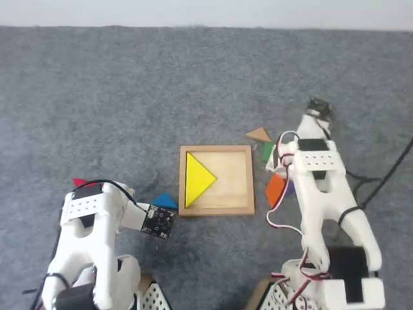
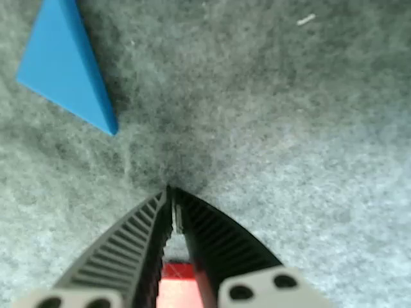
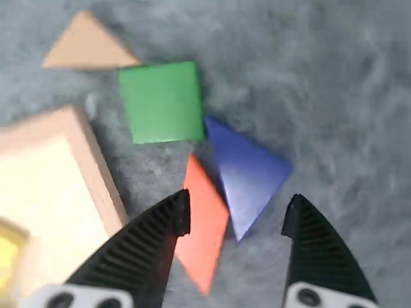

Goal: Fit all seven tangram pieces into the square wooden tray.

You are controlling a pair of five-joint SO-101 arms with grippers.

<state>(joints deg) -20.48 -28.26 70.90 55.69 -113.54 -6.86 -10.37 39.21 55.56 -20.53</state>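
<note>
You found the square wooden tray (image 1: 216, 210) at the middle of the grey tabletop (image 1: 129, 97). It held one piece: the yellow triangle (image 1: 197, 179), lying flat against the tray's left wall as the high view showed it. Bare wood covered the rest of the tray floor.

The other pieces lay outside the tray:
- The blue triangle (image 1: 166, 199) (image 2: 67, 67) sat just beside the tray's near left corner.
- The red piece (image 1: 80, 183) lay well apart to the left, partly hidden by the left arm.
- The tan triangle (image 1: 259, 134) (image 3: 87, 45), green square (image 1: 267, 152) (image 3: 164, 101), orange piece (image 1: 275, 188) (image 3: 202, 224) and purple triangle (image 3: 247, 170) were grouped beside the tray's right wall.

The left gripper (image 2: 170, 191) pointed at bare tabletop near the blue triangle, jaws clenched tip to tip. The right gripper (image 3: 239, 202) hung over the orange piece and purple triangle, jaws released and grasping nothing.
</note>
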